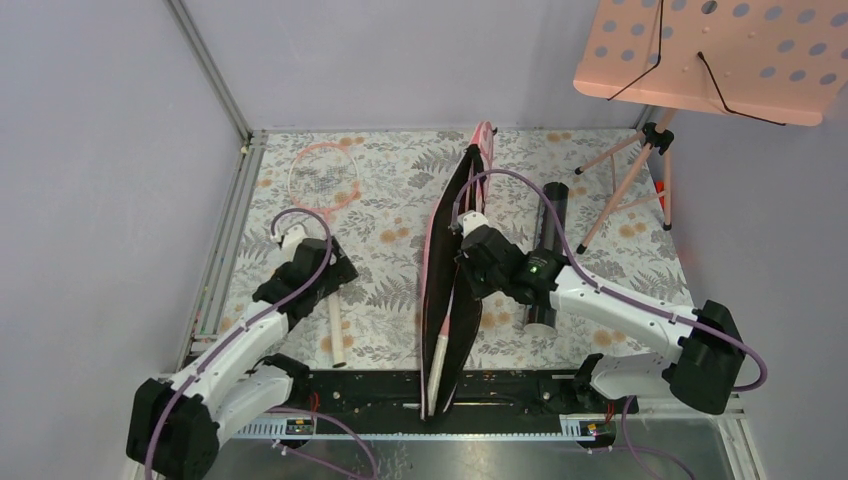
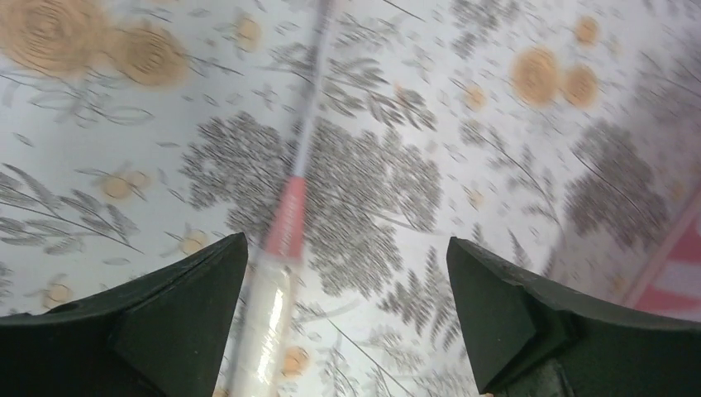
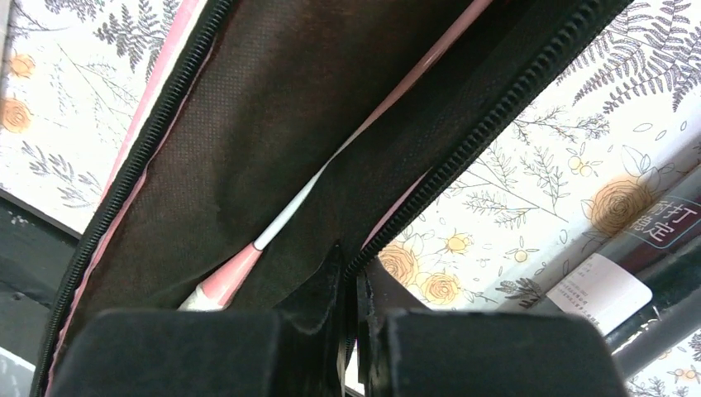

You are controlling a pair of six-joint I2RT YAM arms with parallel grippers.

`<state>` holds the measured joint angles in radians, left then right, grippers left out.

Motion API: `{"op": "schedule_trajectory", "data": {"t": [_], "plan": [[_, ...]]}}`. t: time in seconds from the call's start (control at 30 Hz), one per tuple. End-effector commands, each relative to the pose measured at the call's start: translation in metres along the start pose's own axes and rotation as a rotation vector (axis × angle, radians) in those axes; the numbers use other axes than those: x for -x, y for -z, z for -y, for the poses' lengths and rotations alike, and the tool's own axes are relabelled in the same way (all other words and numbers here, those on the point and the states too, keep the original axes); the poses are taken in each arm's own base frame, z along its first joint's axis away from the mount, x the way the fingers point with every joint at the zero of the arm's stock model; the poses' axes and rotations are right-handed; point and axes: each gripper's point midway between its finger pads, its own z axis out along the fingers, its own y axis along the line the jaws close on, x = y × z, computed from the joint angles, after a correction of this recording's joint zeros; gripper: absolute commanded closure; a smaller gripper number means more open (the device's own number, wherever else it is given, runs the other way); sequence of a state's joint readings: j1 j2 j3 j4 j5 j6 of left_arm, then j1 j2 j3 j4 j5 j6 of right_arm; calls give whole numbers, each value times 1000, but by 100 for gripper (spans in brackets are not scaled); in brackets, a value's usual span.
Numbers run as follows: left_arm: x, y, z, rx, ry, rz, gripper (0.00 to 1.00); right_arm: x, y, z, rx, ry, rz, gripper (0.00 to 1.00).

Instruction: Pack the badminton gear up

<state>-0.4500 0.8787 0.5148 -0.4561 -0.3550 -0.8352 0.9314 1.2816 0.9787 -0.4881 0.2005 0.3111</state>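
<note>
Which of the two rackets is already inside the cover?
The racket whose pink-and-white shaft shows inside the unzipped cover. The other racket lies on the table under the open left gripper.

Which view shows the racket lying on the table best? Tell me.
Top external: the racket shows nearly whole, head to handle, with the left arm crossing its shaft. Left wrist shows only its blurred shaft and handle top. Right wrist shows only a sliver of its handle.

White arm links (image 1: 620,300), black joints, purple cables (image 1: 500,172), black jaws, green LED (image 1: 534,267).
</note>
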Motion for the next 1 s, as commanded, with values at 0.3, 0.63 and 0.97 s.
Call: {"op": "schedule_trajectory", "data": {"t": [0.3, 0.63, 0.97], "plan": [[58, -69, -3, 97, -127, -69, 2, 7, 6, -8, 86, 105, 93, 100], [57, -99, -6, 167, -172, -153, 15, 58, 38, 0, 61, 310, 258, 100], [46, -123, -13, 167, -138, -263, 25, 38, 12, 4, 68, 149, 261, 100]]}}
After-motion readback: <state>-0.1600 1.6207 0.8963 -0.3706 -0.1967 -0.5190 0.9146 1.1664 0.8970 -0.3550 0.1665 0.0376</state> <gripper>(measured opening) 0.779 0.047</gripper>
